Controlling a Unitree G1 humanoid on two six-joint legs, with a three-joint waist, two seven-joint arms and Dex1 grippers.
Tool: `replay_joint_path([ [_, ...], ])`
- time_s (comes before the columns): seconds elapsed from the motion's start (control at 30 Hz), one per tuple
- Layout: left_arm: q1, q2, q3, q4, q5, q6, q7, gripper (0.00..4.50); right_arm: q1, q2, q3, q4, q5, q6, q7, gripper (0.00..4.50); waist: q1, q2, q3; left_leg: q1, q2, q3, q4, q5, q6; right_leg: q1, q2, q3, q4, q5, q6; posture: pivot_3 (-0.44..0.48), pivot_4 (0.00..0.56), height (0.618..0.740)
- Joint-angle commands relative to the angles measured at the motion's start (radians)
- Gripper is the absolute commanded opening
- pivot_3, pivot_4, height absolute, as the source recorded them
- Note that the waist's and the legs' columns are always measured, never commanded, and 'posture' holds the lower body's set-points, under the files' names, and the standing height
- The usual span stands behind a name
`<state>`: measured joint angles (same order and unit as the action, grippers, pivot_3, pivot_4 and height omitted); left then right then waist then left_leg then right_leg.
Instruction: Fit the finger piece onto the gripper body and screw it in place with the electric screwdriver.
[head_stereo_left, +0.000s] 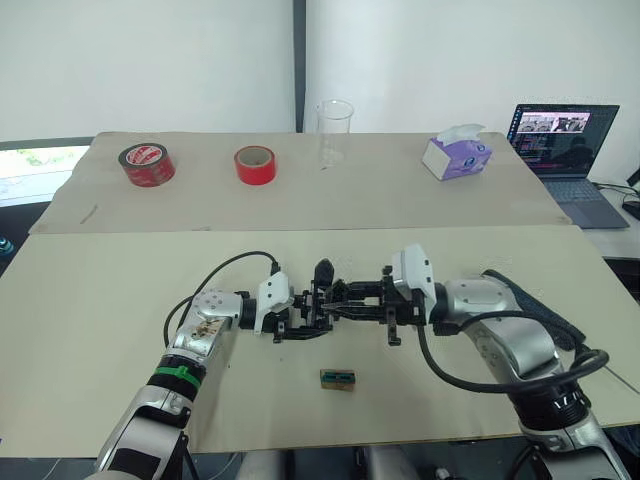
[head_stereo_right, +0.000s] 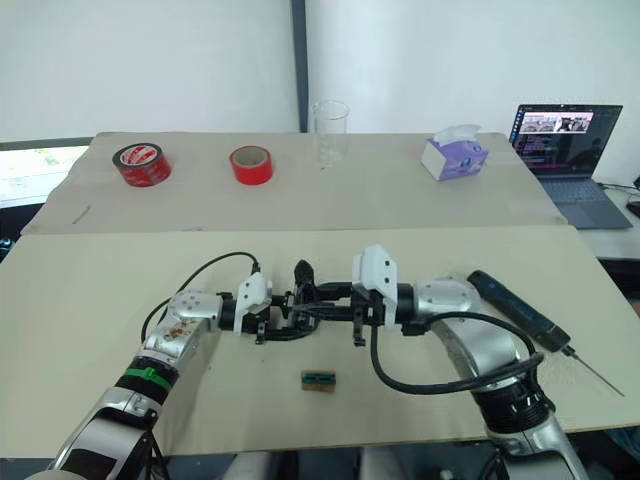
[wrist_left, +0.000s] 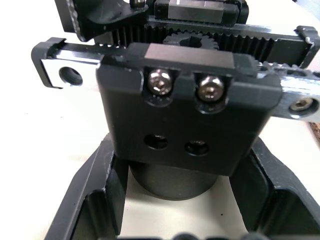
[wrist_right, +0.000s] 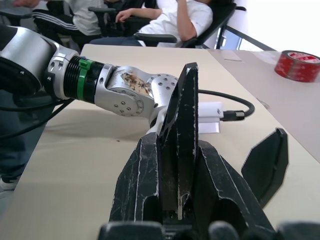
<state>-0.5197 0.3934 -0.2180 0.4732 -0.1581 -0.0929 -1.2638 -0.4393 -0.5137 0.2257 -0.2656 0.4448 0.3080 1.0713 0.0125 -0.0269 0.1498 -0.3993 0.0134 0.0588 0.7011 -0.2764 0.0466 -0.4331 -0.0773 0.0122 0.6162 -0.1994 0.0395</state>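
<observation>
The small black blocky gripper body (head_stereo_left: 318, 305), with its toothed rack, two steel screw heads and one pointed finger rising from it, sits at the near middle of the cream-coloured table (head_stereo_left: 120, 270) and serves as the landmark here. The left gripper (head_stereo_left: 297, 318) reaches it from the robot's left; in the left wrist view its two black fingers (wrist_left: 90, 200) flank the block and the round base below it, jaws set narrowly around the body. The right gripper (head_stereo_right: 335, 305) meets it from the robot's right, jaws pinched on the loose black plastic tapering finger piece (wrist_right: 180, 150), which stands upright between them and is brought right up against the body. A tiny green-brown rectangular block (head_stereo_left: 338, 379) lies just nearer the robot than the body. The thick black pen-shaped electric screwdriver (head_stereo_right: 520, 312) with thin metal bit lies well to the body's right, beyond the right arm.
</observation>
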Motion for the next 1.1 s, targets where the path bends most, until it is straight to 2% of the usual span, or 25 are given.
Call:
replay_joint_path([
  [0.03, -0.006, 0.004, -0.013, 0.008, 0.025, -0.004, 0.009, 2.30, -0.037, 0.028, 0.016, 0.034, -0.020, -0.039, 0.020, 0.42, 0.000, 0.000, 0.000, 0.000, 0.000, 0.000, 0.000, 0.000, 0.000, 0.000, 0.000, 0.000, 0.000, 0.000, 0.000, 0.000, 0.150, 0.740],
  [0.53, 0.017, 0.032, -0.030, 0.002, 0.044, 0.003, -0.003, 2.30, -0.062, 0.102, 0.065, 0.176, -0.085, -0.047, 0.041, 0.42, -0.004, 0.000, 0.000, 0.002, 0.000, 0.000, 0.000, 0.000, 0.000, 0.000, 0.000, 0.000, 0.005, 0.000, 0.000, 0.000, 0.150, 0.740],
  [0.83, 0.015, 0.036, -0.032, 0.006, 0.045, 0.004, 0.003, 2.30, -0.065, 0.091, 0.093, 0.215, -0.138, -0.034, 0.040, 0.42, -0.004, 0.000, -0.001, 0.005, 0.000, 0.000, 0.000, 0.000, 0.000, 0.001, 0.000, 0.000, 0.008, -0.001, -0.001, 0.000, 0.150, 0.740],
  [1.1, 0.024, 0.039, -0.034, 0.004, 0.045, 0.004, 0.005, 2.30, -0.059, 0.059, 0.112, 0.216, -0.164, 0.016, 0.034, 0.42, -0.004, 0.000, -0.002, 0.014, 0.000, 0.000, -0.004, 0.000, 0.000, 0.010, 0.000, 0.000, 0.006, -0.002, -0.003, 0.000, 0.150, 0.740],
])
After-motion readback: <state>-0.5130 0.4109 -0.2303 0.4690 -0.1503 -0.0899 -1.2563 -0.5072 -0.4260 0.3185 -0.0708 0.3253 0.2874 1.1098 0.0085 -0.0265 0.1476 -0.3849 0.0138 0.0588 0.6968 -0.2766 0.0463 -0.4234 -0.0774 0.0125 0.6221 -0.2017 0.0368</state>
